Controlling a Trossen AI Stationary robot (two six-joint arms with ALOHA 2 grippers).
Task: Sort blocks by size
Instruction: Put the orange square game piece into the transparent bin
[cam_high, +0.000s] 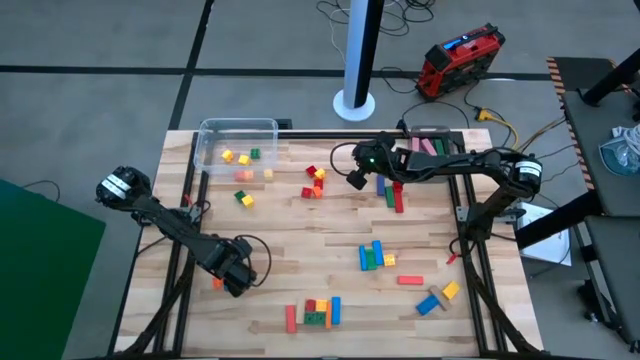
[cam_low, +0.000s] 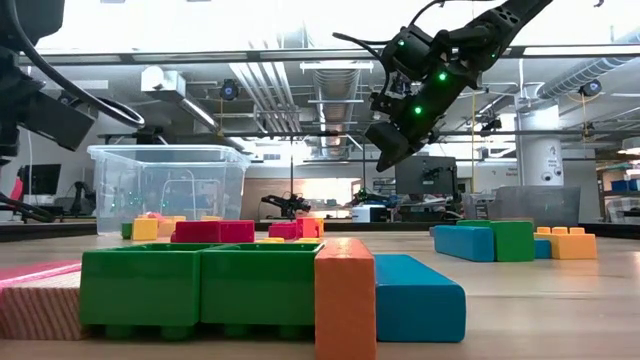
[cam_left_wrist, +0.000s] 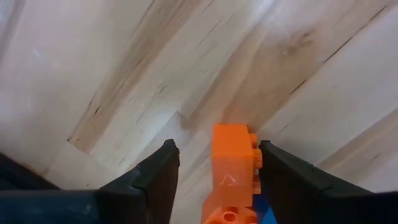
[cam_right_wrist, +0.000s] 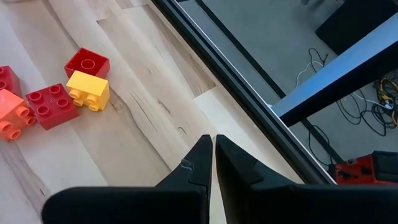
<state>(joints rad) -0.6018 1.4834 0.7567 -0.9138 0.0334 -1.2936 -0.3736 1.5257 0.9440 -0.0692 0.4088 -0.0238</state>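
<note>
Sorting's maybe halfway: we've got blocks (cam_high: 374, 256) grouped around 5 o'clock, strays at 12. Left gripper (cam_high: 233, 272) is open around an orange brick (cam_left_wrist: 233, 163); right gripper (cam_high: 357, 179) hovers, fingers together, empty.

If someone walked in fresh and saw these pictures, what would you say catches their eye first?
Probably the bright blocks scattered in small clusters across the wooden table, with a clear plastic tub at its far left corner. Next, the right gripper hangs shut above the table near a red and yellow cluster. The left gripper, low at the near left, has an orange block between its fingers.
</note>
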